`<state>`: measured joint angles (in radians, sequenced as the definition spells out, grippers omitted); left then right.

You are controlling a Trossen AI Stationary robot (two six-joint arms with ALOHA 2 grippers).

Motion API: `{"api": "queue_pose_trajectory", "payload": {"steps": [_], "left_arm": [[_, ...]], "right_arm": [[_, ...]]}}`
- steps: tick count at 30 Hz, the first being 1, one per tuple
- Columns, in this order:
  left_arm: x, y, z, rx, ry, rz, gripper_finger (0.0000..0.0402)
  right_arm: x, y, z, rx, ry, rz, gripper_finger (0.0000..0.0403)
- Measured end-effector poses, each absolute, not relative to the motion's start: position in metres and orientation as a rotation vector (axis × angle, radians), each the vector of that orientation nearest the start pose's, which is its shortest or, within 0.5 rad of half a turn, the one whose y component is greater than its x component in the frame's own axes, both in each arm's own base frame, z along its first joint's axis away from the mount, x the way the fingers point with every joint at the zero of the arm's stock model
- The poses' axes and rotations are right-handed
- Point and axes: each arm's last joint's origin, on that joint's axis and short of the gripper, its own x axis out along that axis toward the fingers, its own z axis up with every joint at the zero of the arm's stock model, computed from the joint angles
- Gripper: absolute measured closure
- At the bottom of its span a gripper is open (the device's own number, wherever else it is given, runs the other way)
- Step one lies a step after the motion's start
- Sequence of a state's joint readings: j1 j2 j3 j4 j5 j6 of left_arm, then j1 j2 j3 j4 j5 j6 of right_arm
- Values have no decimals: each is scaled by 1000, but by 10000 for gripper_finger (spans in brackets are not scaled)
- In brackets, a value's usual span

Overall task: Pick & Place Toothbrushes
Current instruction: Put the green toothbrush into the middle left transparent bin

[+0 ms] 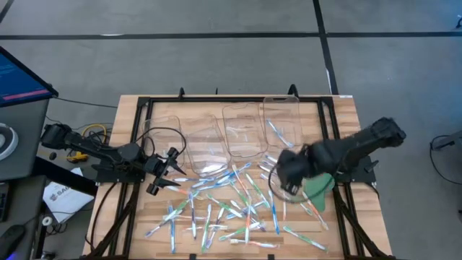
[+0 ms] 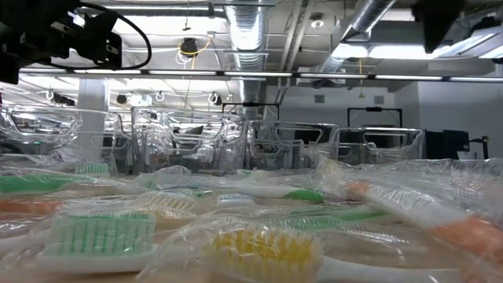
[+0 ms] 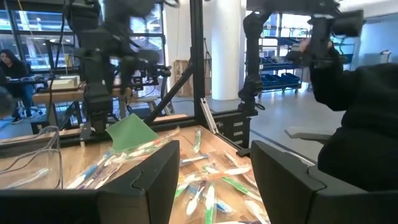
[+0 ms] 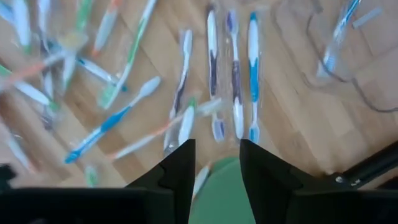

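Many toothbrushes (image 1: 231, 206) in clear wrappers lie scattered flat on the wooden table's near half; they also show close up in the low view (image 2: 259, 251). My right gripper (image 1: 287, 173) hangs above the pile's right end, pointing down. Its fingers stand apart over several brushes (image 4: 236, 87), with nothing between them (image 4: 217, 163). My left gripper (image 1: 167, 173) waits open at the table's left, pointing level toward the pile (image 3: 214, 186). One blue-and-white toothbrush (image 1: 276, 133) lies in the rightmost clear bin (image 1: 283, 108).
Four clear bins (image 1: 242, 115) stand side by side along the table's far half. A flat green leaf-shaped piece (image 1: 319, 191) lies on the table under the right arm. Black frame rails (image 1: 133, 137) border the table. A monitor and cables (image 1: 22, 79) sit at the left.
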<state>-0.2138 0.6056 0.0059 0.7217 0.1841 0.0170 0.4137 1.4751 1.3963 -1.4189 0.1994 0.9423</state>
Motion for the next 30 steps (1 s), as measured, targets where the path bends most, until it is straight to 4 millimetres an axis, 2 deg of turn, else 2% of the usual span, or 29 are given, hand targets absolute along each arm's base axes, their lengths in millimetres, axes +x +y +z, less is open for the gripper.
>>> {"api": "queue_pose_trajectory", "payload": {"steps": [5, 9, 13, 17, 21, 30], "left_arm": [[130, -34, 177, 15, -127, -396, 211], [130, -34, 177, 15, -127, -396, 211], [130, -34, 177, 20, -128, -396, 211], [130, -34, 177, 21, -129, -396, 211], [130, -34, 177, 22, -129, -396, 211], [130, -34, 176, 20, -119, -402, 211]], "right_arm": [[235, 135, 278, 258, 1391, -511, 282], [246, 144, 253, 213, 1449, -592, 272], [262, 136, 232, 138, 1528, -612, 258], [277, 118, 217, 128, 1618, -645, 246], [289, 106, 210, 205, 1647, -598, 241], [292, 107, 206, 232, 1636, -550, 233]]}}
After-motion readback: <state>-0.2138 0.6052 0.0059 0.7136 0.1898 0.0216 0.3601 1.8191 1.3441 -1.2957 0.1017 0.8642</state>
